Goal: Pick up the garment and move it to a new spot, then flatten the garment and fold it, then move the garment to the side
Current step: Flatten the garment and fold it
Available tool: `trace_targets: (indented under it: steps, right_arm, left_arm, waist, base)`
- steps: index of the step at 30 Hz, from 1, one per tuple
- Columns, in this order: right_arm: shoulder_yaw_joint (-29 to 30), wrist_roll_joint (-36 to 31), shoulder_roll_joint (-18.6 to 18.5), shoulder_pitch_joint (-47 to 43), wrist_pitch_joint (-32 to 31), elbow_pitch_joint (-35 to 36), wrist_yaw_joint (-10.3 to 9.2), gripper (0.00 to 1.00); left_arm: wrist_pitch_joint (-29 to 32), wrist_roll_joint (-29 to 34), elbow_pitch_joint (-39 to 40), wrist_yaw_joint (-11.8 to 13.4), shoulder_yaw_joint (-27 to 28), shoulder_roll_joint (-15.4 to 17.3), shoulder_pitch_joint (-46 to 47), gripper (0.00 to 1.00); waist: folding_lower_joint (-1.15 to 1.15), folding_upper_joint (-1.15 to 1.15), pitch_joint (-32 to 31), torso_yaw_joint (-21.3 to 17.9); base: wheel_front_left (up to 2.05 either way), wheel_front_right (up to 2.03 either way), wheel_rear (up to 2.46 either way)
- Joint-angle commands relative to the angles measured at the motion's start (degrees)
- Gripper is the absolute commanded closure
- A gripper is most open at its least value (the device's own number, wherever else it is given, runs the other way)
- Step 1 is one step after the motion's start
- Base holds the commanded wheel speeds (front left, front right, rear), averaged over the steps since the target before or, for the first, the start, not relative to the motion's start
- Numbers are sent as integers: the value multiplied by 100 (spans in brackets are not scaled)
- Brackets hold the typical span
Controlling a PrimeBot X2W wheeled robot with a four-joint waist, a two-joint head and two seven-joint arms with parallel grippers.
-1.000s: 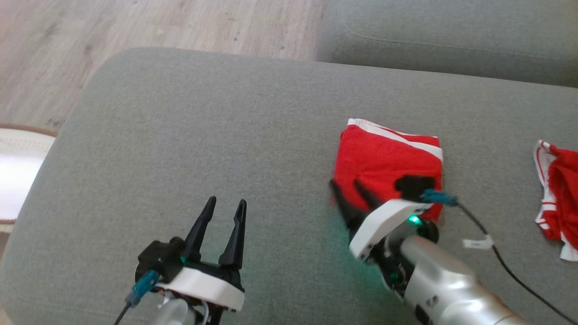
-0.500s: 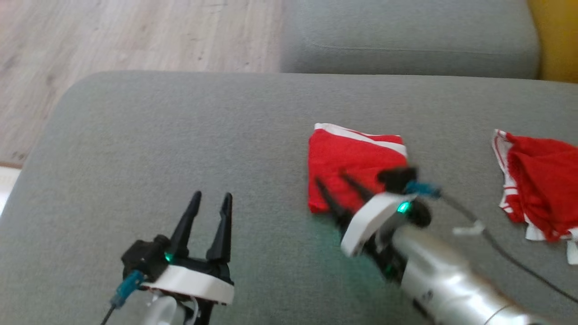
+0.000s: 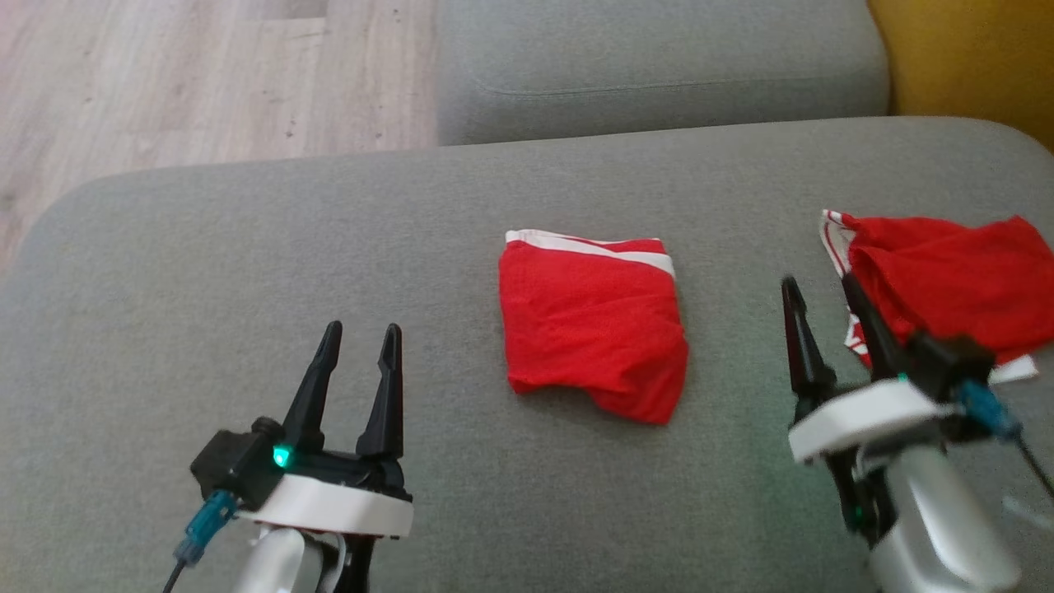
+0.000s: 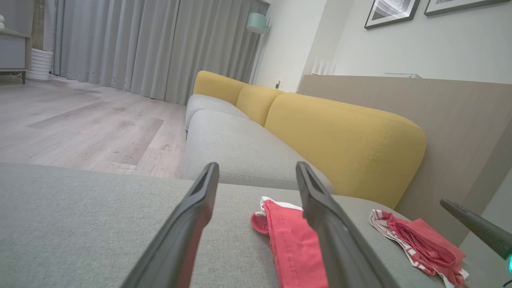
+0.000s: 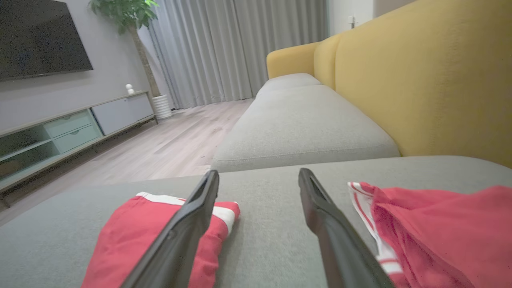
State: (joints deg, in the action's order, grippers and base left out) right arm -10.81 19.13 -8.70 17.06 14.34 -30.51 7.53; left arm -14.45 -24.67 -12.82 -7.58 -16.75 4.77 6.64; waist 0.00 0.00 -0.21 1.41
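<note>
Red cloth lies in two places on the grey sofa seat [image 3: 247,272]. The folded garment [image 3: 593,329] sits mid-seat as a compact, nearly square packet, with its white-striped band along the far edge and its near corner a little slack. It lies between the two arms and touches neither. It looks already folded and set down, but I judge that piece not yet finished and the next to be handled, with the crumpled garment left lying.

That loose heap lies just to the right of the right tool [image 3: 819,284]. Its long axis runs across the seat towards the right, and its striped hem is at the end nearest the tool. The right tool's fingers are spread wide and hold nothing. In the right wrist view they point at bare cushion between the two red pieces, so the arm would need to swing right to reach the heap. The right arm is plainly the nearer one.

The left tool [image 3: 361,329] is well apart on the far side of the folded packet, its fingers also parted and empty.

Nothing stands between the right tool and the heap. The yellow backrest [image 3: 963,66] rises just beyond it, which leaves little room on the far side. A second seat cushion [image 3: 659,74] and the wooden floor [image 3: 165,82] lie farther off.
</note>
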Motion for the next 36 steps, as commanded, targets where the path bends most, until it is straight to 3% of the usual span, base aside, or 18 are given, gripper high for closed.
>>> trace_targets:
  steps: [1, 7, 14, 15, 16, 17, 21, 26, 31, 36]
  right_arm:
    - [77, -170, 145, 39, 65, 347, -4, 0]
    - [579, -797, 434, -559, 65, 809, -4, 0]
    - [562, -1034, 551, -545, 65, 923, -4, 0]
    - [523, -1049, 557, -490, 65, 905, -4, 41]
    - [486, -1066, 561, -423, 65, 876, -4, 89]
    - [441, -1092, 564, -348, 65, 835, -4, 100]
    - [225, -1248, 572, 42, 20, 455, -4, 100]
    - [-152, -1310, 579, 633, -189, -718, -4, 100]
    - [-379, -1406, 580, 854, -261, -1751, -4, 100]
    - [-286, -1380, 581, 1125, -75, -2066, -4, 100]
  left_arm:
    - [-55, 41, 201, 9, 210, 5, 167, 0]
    - [-55, 54, 154, 9, 132, -24, 112, 0]
    - [-55, 34, 103, 9, -3, -33, 194, 0]
    - [-55, 27, 94, 9, -31, -35, 222, 0]
    - [-55, 19, 88, 9, -60, -36, 250, 0]
    - [-55, 11, 83, 9, -88, -38, 279, 0]
    - [-55, -9, 54, 9, -191, -45, 401, 0]
    - [-55, -38, -21, 9, -299, -28, 537, 0]
    - [-55, -66, -82, 9, -294, -7, 578, 0]
    - [-55, -59, -110, 9, -286, -16, 585, 0]
  waist:
    - [0, 0, 9, -55]
    - [0, 0, 50, -176]
    - [0, 0, 250, -42]
    - [0, 0, 303, 9]
    - [0, 0, 355, 63]
    - [0, 0, 411, 125]
    - [0, 0, 677, 406]
    - [0, 0, 917, 788]
    - [0, 0, 938, 933]
    - [0, 0, 921, 962]
  base:
    - [0, 0, 0]
    - [0, 0, 0]
    - [0, 0, 0]
    - [0, 0, 0]
    - [0, 0, 0]
    - [0, 0, 0]
    - [0, 0, 0]
    - [0, 0, 0]
    - [0, 0, 0]
    - [0, 0, 0]
